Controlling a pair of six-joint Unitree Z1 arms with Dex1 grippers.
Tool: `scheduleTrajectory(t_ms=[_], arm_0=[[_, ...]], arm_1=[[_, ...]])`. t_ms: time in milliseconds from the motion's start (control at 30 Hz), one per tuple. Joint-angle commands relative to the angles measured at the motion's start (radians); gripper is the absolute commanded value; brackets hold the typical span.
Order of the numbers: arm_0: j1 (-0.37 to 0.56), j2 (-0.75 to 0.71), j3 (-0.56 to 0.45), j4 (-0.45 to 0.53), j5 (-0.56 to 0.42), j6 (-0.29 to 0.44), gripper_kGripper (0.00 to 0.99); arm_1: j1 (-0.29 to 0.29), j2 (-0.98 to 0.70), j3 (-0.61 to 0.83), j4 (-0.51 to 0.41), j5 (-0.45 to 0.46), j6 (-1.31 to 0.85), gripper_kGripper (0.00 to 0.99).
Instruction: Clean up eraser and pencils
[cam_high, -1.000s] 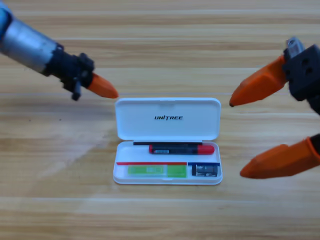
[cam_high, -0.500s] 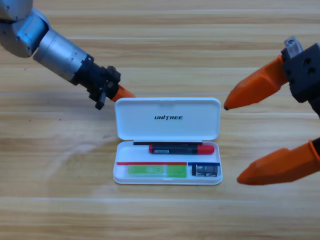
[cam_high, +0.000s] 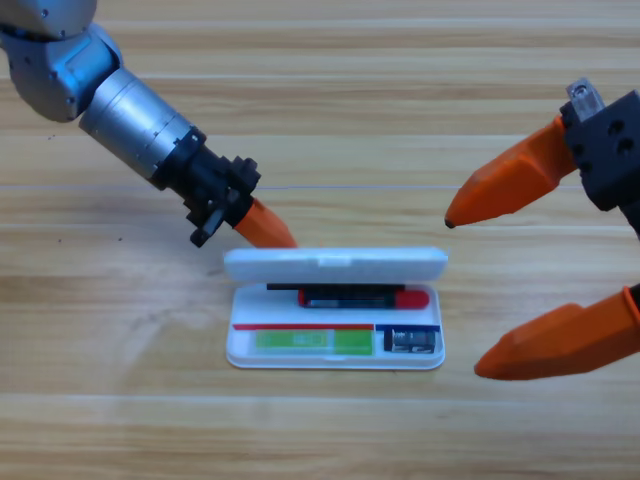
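Two pencils — one green (cam_high: 300, 341), one black (cam_high: 350, 297) — one eraser (cam_high: 411, 342), one white case (cam_high: 335, 315), two arms.

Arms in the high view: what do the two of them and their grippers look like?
The left arm is a silver-grey cylinder ending in a black wrist piece; its left gripper shows tapered orange fingers. The right gripper has a black boxy body with a small silver fitting on top and two long, pointed orange fingers. No cables or markings are visible.
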Motion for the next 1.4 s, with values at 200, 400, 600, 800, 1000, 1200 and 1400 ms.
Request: scheduleTrajectory(t_ms=[200, 400, 600, 800, 1000, 1200, 1400], arm_0=[[-0.08, 0.024, 0.024, 0.017, -0.001, 0.013, 0.0], [-0.106, -0.016, 0.048, 0.015, 0.028, 0.005, 0.0], [-0.136, -0.046, 0.091, -0.011, 0.076, -0.015, 0.0], [-0.154, -0.08, 0.156, -0.061, 0.119, -0.041, 0.0], [-0.166, -0.097, 0.216, -0.126, 0.166, -0.063, 0.0], [-0.178, -0.109, 0.274, -0.21, 0.245, -0.098, 0.0], [-0.195, -0.12, 0.324, -0.299, 0.335, -0.144, 0.0]], arm_1=[[0.024, 0.034, 0.009, -0.012, 0.016, 0.017, 0.902], [0.024, 0.044, 0.006, -0.012, 0.016, 0.02, 0.902], [0.024, 0.051, 0.001, -0.012, 0.016, 0.023, 0.902], [0.024, 0.054, -0.001, -0.012, 0.017, 0.025, 0.902], [0.024, 0.061, -0.002, -0.012, 0.016, 0.025, 0.902], [0.024, 0.065, -0.004, -0.012, 0.016, 0.025, 0.904], [0.024, 0.068, -0.005, -0.012, 0.016, 0.025, 0.904]])
